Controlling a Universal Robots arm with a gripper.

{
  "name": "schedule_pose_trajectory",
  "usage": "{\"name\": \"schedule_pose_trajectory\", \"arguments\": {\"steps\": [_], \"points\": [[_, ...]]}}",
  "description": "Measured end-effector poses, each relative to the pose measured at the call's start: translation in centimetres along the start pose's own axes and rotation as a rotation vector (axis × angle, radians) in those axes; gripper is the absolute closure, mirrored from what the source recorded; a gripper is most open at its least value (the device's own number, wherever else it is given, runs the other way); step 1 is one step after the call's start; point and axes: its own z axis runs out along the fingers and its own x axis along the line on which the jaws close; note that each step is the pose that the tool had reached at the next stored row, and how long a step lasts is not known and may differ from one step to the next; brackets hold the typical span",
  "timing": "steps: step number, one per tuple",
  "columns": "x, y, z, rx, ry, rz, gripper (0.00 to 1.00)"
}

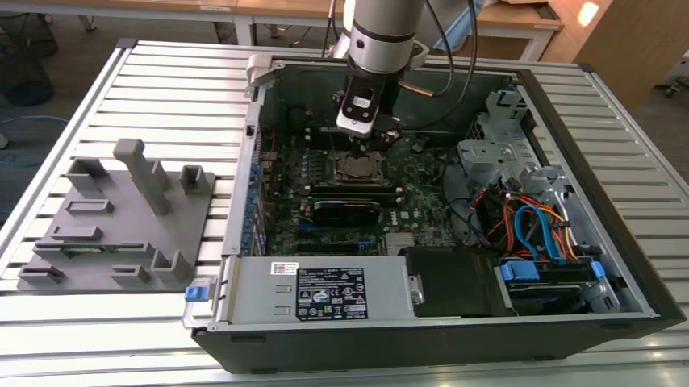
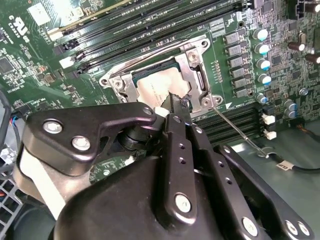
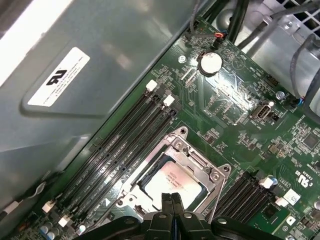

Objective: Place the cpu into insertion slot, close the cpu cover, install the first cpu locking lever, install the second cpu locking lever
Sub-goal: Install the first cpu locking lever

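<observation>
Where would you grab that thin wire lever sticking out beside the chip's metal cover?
Grip the lever near its hooked free end, farthest from the cover. It is a thin bare rod running out over the memory slots, so coming from above and pinching across it looks easiest.

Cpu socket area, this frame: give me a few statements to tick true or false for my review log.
1. The cpu lies in the insertion slot. True.
2. The cpu cover stands upright, swung open. False: it lies flat, framing the cpu.
3. The claw has its fingers spread wide. False: the fingers are closed together, with their tips at the cover's edge.
4. Long memory slots run along two opposite sides of the socket. True.
5. The claw hangs over the grey fixture outside the case. False: it is inside the computer case, just above the socket.
</observation>
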Motion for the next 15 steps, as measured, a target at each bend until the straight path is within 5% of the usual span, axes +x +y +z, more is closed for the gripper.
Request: {"name": "schedule_pose_trajectory", "arguments": {"steps": [15], "points": [[0.00, 0.00, 0.00, 0.0003, -0.0001, -0.008, 0.90]]}}
